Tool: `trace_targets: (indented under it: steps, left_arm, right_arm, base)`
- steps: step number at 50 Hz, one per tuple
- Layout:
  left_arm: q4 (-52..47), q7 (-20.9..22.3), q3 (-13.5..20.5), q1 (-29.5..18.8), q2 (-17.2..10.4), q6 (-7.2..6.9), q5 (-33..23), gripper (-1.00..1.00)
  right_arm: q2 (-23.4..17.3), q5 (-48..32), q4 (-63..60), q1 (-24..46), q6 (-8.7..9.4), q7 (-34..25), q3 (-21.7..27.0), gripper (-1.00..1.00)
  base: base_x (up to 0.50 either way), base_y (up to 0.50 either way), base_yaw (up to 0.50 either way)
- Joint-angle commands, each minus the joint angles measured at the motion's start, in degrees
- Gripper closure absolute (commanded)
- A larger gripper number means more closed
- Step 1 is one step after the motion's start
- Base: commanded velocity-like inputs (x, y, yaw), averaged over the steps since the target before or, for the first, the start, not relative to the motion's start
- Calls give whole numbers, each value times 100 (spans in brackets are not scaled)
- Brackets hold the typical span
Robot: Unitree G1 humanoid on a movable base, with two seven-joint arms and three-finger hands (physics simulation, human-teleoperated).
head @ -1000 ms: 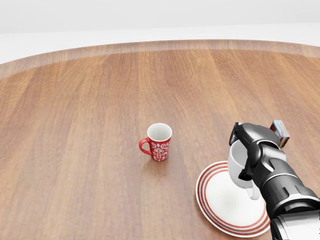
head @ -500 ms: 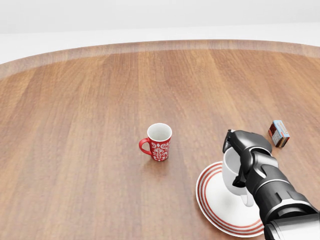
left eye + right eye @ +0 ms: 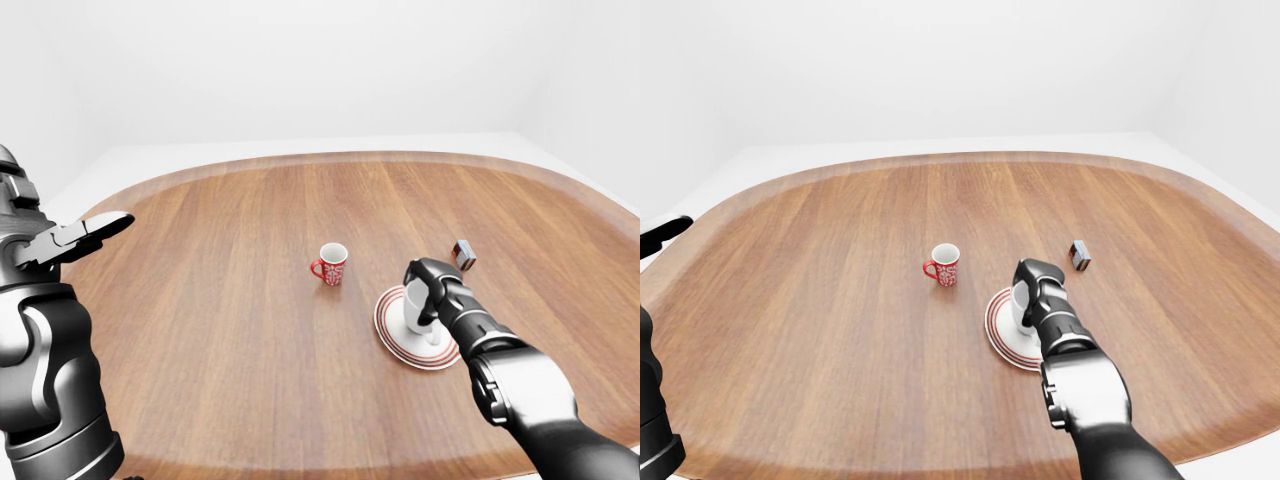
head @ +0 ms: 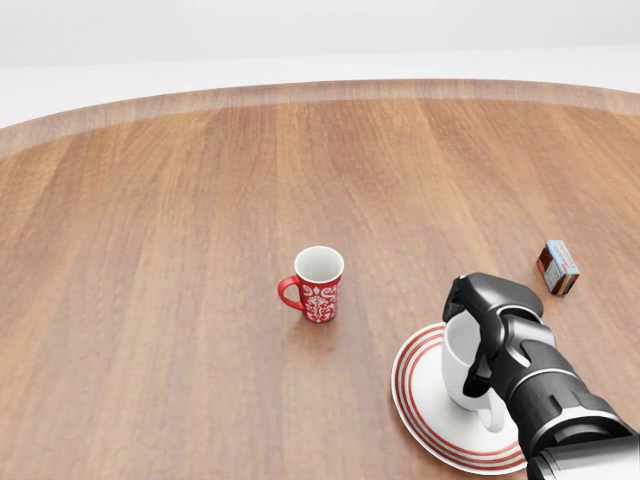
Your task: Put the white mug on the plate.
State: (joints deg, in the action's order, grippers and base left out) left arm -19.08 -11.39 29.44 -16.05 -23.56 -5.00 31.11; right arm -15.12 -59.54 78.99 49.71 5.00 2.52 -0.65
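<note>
At the lower right of the head view, the right hand (image 4: 487,335) has its black fingers (image 4: 478,292) wrapped over the rim and round the side of the white mug (image 4: 462,365), gripping it. The mug stands upright over the white plate with red rings (image 4: 425,400), its base low at the plate's centre; whether it actually touches the plate cannot be told for sure. Its handle (image 4: 496,408) points toward the bottom of the view, just beside the forearm.

The plate lies flat on the wooden tabletop (image 4: 180,250). To its upper left, near the middle of the view, a red mug with a white pattern (image 4: 317,284) stands upright, its handle turned to the left, apart from the plate. To the upper right of the plate sits a small box (image 4: 558,267) with red and blue faces, also apart from it.

In the left-eye view, the left hand (image 3: 78,238) is raised at the left edge, well away from everything on the tabletop, its fingers stretched out straight and gripping nothing.
</note>
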Motion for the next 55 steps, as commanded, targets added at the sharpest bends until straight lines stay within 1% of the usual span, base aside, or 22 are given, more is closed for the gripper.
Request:
trace_targets:
  steps: [1, 2, 4, 5, 6, 11, 13, 22, 32, 33, 34, 36, 39, 40, 42, 43, 44, 48, 49, 52, 53, 55]
  left_arm:
    - [1, -1, -3, -3, 2, 0, -6, -100]
    - [5, 1, -5, -4, 3, 0, -9, -100]
    - [3, -1, -2, -3, 2, 0, -6, -100]
    - [-9, -4, 3, -1, -1, 0, 1, -100]
    - [-11, -6, 5, -2, -2, 0, 2, -100]
    - [-9, -10, 4, -5, -3, 0, 5, -100]
    - [4, -6, 2, -9, -3, 0, 2, -100]
    - [6, -15, 7, -17, -13, 0, 12, -100]
    - [14, -19, 10, -8, -16, 0, 5, -100]
    - [13, -18, 6, -5, -13, 0, 0, -100]
    - [4, -19, 7, 0, -11, 0, -2, -100]
    - [-29, -16, -6, 16, 1, 0, -10, -100]
    - [-30, -14, 29, 6, -12, 0, 13, -100]
    - [-29, -15, 18, 7, -8, 0, 0, -100]
    - [-35, -8, 6, 15, 4, 0, -6, -100]
    - [-35, -4, 2, 17, 6, 0, -15, -100]
    - [-45, -2, 17, 23, 6, 0, 0, -100]
    - [-37, -2, 17, 19, 5, 0, 1, -100]
    - [-34, 1, 2, 21, 12, 0, -11, -100]
    - [-56, 0, 13, 29, 15, 0, -5, -100]
    - [-65, 0, 11, 34, 18, 0, -6, -100]
    - [-86, -1, 9, 39, 22, 0, -6, -100]
  right_arm:
    - [-15, -119, -3, -4, 0, -8, -12, -15]
    - [-13, -120, -4, 0, 0, -9, -11, -35]
    - [-9, -126, -4, 3, 0, -11, -13, -44]
    - [-3, -161, -1, -3, 0, -6, -38, -58]
    - [0, -163, 0, -9, 0, -3, -35, -66]
    - [-9, -174, 1, -28, 0, -5, -23, -93]
    - [-16, -180, 0, -26, 0, -10, -22, -100]
    - [8, -198, -9, -8, 0, -66, -29, -100]
    - [113, -64, -353, 632, 0, -208, -181, -100]
    - [147, 16, -910, 758, 0, -431, -195, -100]
    - [164, 53, -1136, 763, 0, -522, -203, -100]
    - [214, 10, -1985, 628, 0, -911, -266, -100]
    - [411, -384, -5275, -65, 0, -2503, -281, -100]
    - [572, -473, -6390, -199, 0, -3064, -225, -100]
    - [729, -816, -7383, -202, 0, -3678, -233, -100]
    - [878, -914, -8035, -107, 0, -4077, -216, -100]
    - [956, -1192, -8705, 88, 0, -4252, -266, -100]
    - [1217, -1842, -9967, 798, 0, -4252, -226, -100]
    - [1267, -2134, -10398, 1181, 0, -4252, -282, -100]
    - [1422, -2737, -10881, 1855, 0, -4252, -267, -100]
    - [1542, -2930, -11031, 2094, 0, -4252, -285, -100]
    - [1655, -3170, -11127, 2343, 0, -4252, -274, -100]
  base:
    - [0, 0, 0]
    - [0, 0, 0]
    - [0, 0, 0]
    - [0, 0, 0]
    - [0, 0, 0]
    - [0, 0, 0]
    - [0, 0, 0]
    - [0, 0, 0]
    - [0, 0, 0]
    - [0, 0, 0]
    - [0, 0, 0]
    - [0, 0, 0]
    - [0, 0, 0]
    - [0, 0, 0]
    - [0, 0, 0]
    - [0, 0, 0]
    - [0, 0, 0]
    - [0, 0, 0]
    - [0, 0, 0]
    - [0, 0, 0]
    - [0, 0, 0]
    - [0, 0, 0]
